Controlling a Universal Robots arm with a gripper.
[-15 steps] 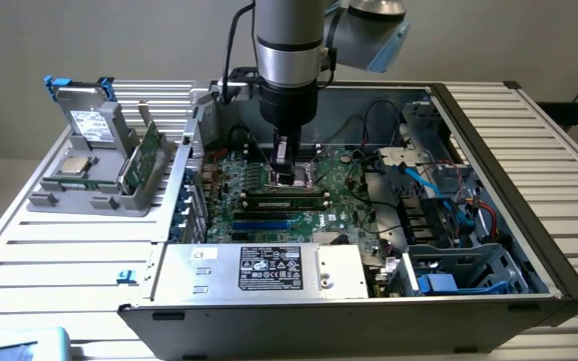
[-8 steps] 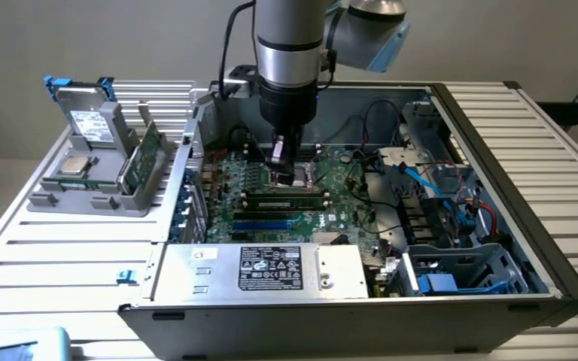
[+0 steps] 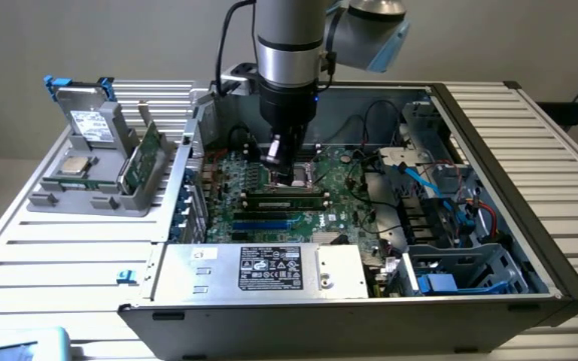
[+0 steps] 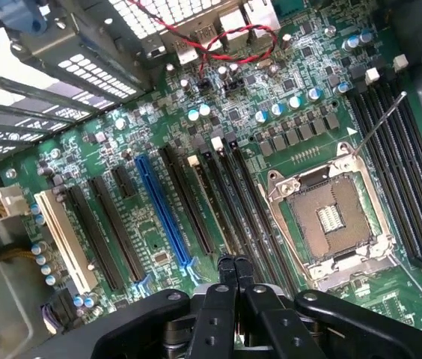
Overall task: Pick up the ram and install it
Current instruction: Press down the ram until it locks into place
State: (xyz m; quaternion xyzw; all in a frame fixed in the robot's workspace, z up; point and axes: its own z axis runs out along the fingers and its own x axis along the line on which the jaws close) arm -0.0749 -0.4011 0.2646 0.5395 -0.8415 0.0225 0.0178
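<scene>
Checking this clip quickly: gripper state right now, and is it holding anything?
Black gripper: shut, fingertips together, nothing held, above the large green motherboard inside the open computer case.

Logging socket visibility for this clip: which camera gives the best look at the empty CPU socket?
The wrist view: the CPU socket lies close and unobstructed, its metal frame and contact grid plain. In the exterior view the CPU socket is distant and partly hidden behind the claw.
</scene>
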